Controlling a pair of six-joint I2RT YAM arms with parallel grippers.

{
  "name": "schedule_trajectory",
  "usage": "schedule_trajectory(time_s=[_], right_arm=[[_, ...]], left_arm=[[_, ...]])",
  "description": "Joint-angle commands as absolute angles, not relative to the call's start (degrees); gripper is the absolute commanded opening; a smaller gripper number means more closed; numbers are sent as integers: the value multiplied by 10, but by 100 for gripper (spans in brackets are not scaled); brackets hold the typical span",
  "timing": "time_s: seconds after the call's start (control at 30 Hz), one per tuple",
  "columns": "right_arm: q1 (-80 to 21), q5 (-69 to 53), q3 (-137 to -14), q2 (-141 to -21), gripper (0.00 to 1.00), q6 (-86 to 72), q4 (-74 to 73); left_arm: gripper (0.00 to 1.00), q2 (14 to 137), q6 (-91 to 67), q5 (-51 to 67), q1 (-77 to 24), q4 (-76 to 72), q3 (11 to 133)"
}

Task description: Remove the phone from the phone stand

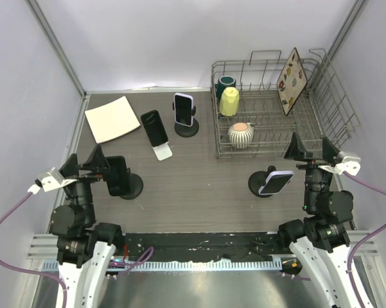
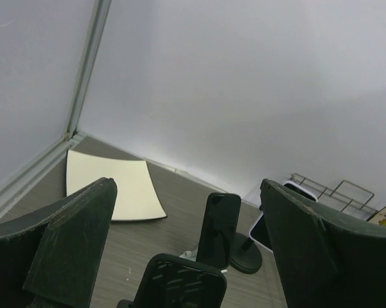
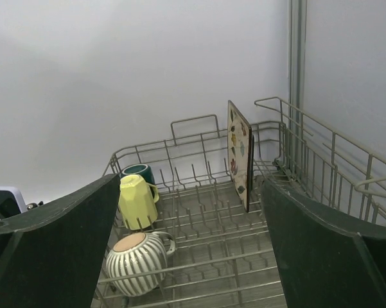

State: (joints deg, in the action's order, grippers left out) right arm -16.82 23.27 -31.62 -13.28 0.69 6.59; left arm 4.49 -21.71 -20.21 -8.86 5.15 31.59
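Observation:
Several phones stand on stands on the table. A black-cased phone [image 1: 117, 174] on a round black stand [image 1: 133, 188] is just right of my left gripper [image 1: 93, 165], which is open and empty; the phone shows low between the fingers in the left wrist view [image 2: 180, 282]. A black phone [image 1: 155, 127] leans on a white stand [image 1: 162, 152]. A white-cased phone [image 1: 184, 109] sits on a black stand. Another white-cased phone [image 1: 275, 181] lies tilted on a black stand, left of my right gripper [image 1: 311, 152], which is open and empty.
A wire dish rack [image 1: 321, 122] at the back right holds a yellow mug [image 1: 228, 101], a striped mug [image 1: 241, 135], a green mug [image 1: 227, 82] and a decorated board [image 1: 291, 81]. A cream square plate [image 1: 112, 119] lies at the back left.

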Motion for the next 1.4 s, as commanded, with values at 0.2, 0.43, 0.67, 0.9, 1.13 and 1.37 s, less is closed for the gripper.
schedule_trajectory(time_s=[0.2,0.43,0.67,0.9,1.13,1.37], right_arm=[[-171,249,-309,-112,97,-19,90],[-174,228,-285,-84,97,-34,104],[-190,230,-272,-62,97,-31,111],[-195,235,-265,-45,97,-23,112],[-200,238,-264,-40,97,-19,113],[-200,237,-262,-40,97,-19,113]], left_arm=[[100,198,-272,-336,-84,256,449],[100,312,-283,-340,-84,410,536],[100,405,-268,-320,-84,533,611],[100,464,-229,-255,-84,547,617],[100,457,-200,-143,-84,489,614],[100,461,-154,-68,-84,474,606]])
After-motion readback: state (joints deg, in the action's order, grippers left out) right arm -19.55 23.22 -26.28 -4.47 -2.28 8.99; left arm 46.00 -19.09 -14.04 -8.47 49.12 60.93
